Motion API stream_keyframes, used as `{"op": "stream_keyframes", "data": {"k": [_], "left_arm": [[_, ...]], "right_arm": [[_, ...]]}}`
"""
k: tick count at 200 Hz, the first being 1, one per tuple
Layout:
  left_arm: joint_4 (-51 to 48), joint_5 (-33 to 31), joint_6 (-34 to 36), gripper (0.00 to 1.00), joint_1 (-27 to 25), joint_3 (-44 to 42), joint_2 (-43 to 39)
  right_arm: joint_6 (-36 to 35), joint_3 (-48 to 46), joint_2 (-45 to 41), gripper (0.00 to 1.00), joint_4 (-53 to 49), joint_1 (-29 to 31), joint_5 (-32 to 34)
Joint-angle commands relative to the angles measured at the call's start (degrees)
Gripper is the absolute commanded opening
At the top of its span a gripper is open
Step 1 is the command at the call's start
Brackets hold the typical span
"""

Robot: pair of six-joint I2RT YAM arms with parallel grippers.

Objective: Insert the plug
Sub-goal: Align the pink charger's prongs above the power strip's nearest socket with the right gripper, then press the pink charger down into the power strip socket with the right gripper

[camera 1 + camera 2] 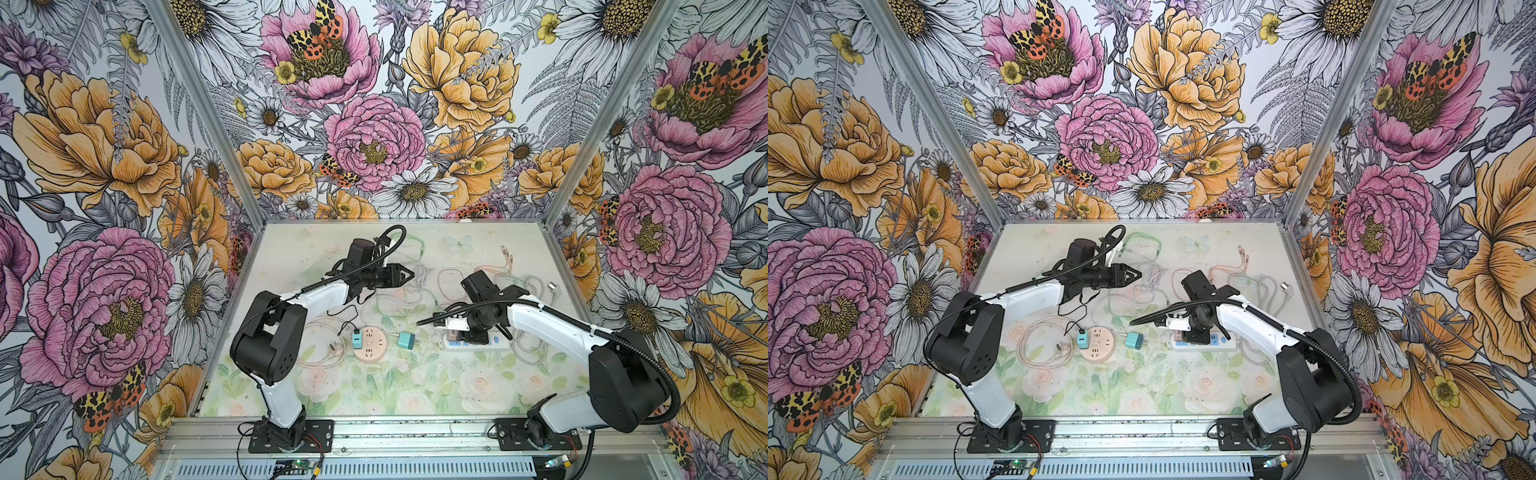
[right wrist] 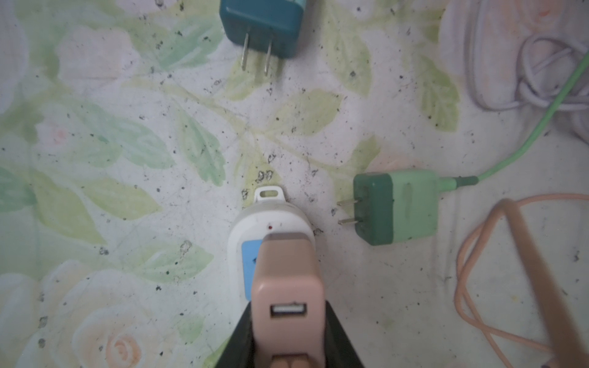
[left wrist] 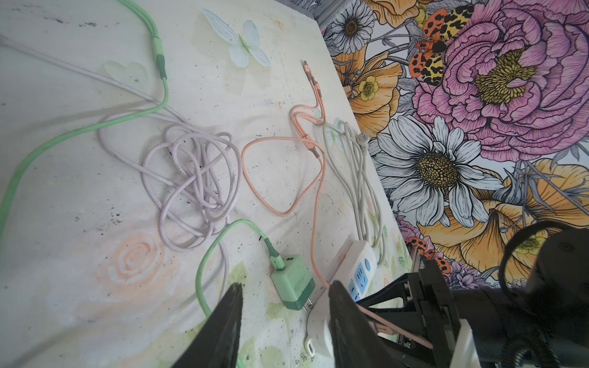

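Left gripper (image 1: 405,274) is hanging up over the back half of the table (image 1: 374,395), jaws spread and nothing in them. Its wrist cam looks down past both fingers (image 3: 223,325) at a lilac cable (image 3: 191,178) balled up in a messy tangle. Down front on the left side there's a round socket (image 1: 370,345) with a small charger (image 1: 356,338) plugged into its left edge. Next over, a teal charger (image 1: 406,340) lies flat on its own between the round socket and the strip (image 1: 494,343), prongs aimed toward the strip's end. Then a green charger (image 2: 398,207), also flat on the table, sits just beside that same rounded end. Its prongs are close to the strip but not touching, and its green cable (image 2: 526,137) trails off the back. Right gripper (image 2: 288,321) is clamped on the plug (image 2: 287,274), a pink cube pinched by its sides with the empty USB port facing the wrist cam. The plug sits right over the blue socket at the strip's rounded end, but honestly I can't tell if the prongs are in, since the body hides them. A pink cable (image 2: 471,286) loops on the table nearby, with one strand blurred close to the lens. The strip's grey cord (image 3: 360,178) lies bunched toward the right wall.
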Motion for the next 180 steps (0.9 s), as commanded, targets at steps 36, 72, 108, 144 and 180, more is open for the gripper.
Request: {"op": "stream_keyframes", "data": {"k": [36, 72, 108, 144, 180], "left_arm": [[-1.30, -0.33, 1.01, 0.46, -0.83, 1.73, -2.14], [-1.70, -0.57, 1.10, 0.46, -0.97, 1.91, -2.35], [-2.82, -0.85, 1.67, 0.46, -1.11, 2.13, -2.75], [-5.30, -2.04, 2.99, 0.47, -1.51, 2.43, -3.52], [-16.47, -9.36, 8.55, 0.50, -3.09, 6.28, -4.29]], "right_arm": [[1.35, 3.42, -2.39, 0.42, -0.33, -0.70, -2.02], [1.35, 3.22, -2.84, 0.43, -0.35, -0.73, -2.46], [1.50, 2.26, -3.83, 0.44, -0.38, -0.77, -1.56], [4.88, 0.60, -8.29, 0.46, -0.32, -0.72, -2.96], [11.83, -1.73, -15.27, 0.50, 1.48, -0.65, -1.21]]}}
